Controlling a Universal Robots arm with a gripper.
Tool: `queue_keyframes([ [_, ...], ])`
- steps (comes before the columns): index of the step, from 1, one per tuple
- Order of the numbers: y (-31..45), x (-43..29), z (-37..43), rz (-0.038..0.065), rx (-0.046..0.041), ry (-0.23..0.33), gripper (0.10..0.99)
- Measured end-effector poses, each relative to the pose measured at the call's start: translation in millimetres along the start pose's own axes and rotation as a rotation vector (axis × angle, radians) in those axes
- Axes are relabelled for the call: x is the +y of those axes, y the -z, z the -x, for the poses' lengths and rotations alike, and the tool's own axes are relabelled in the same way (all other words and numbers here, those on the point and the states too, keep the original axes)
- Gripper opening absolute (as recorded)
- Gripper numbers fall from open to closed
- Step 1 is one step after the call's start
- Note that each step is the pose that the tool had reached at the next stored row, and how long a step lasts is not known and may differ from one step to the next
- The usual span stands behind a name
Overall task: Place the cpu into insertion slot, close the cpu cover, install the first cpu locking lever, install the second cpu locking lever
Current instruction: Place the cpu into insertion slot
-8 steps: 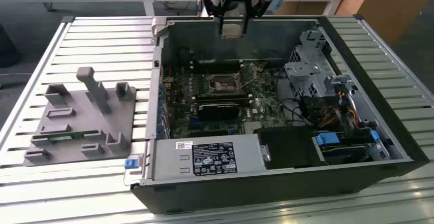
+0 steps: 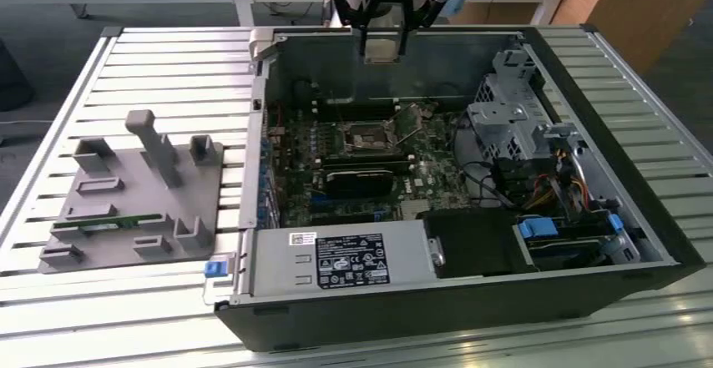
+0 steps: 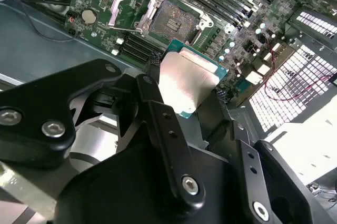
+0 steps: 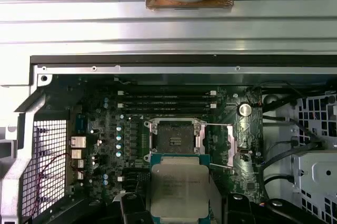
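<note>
Clearly the pick-up is finished, the insertion not yet. In the exterior view the gripper (image 2: 380,41) hangs over the open computer case (image 2: 446,310), carrying the cpu (image 2: 380,49) well above the insertion slot (image 2: 366,137). In the second wrist view its fingers (image 3: 152,63) are clamped on the cpu's opposite edges; the slot lies empty, the cpu cover (image 3: 117,5) swung open beside it. In the first wrist view the cpu shows a dull silver top with a green rim.

Bright, even room light; the slatted tabletop (image 2: 134,68) glares white, the cpu (image 3: 187,84) gleams, and the case (image 2: 446,314) sits dim inside.
</note>
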State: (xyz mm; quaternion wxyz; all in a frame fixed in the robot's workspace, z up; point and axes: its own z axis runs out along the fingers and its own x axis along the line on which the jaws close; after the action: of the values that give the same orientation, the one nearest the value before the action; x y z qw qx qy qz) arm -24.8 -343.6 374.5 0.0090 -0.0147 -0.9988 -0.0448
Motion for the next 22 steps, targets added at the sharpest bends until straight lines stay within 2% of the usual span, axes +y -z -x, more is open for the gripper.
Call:
queue_keyframes([
  [4, 0.0, 0.0, -0.1, 0.0, -0.0026, -0.029, 0.533],
  [10, -0.3, 0.0, -0.2, 0.002, -0.0112, -0.126, 0.533],
  [22, -0.9, -0.1, -1.6, 0.005, -0.0243, -0.271, 0.533],
])
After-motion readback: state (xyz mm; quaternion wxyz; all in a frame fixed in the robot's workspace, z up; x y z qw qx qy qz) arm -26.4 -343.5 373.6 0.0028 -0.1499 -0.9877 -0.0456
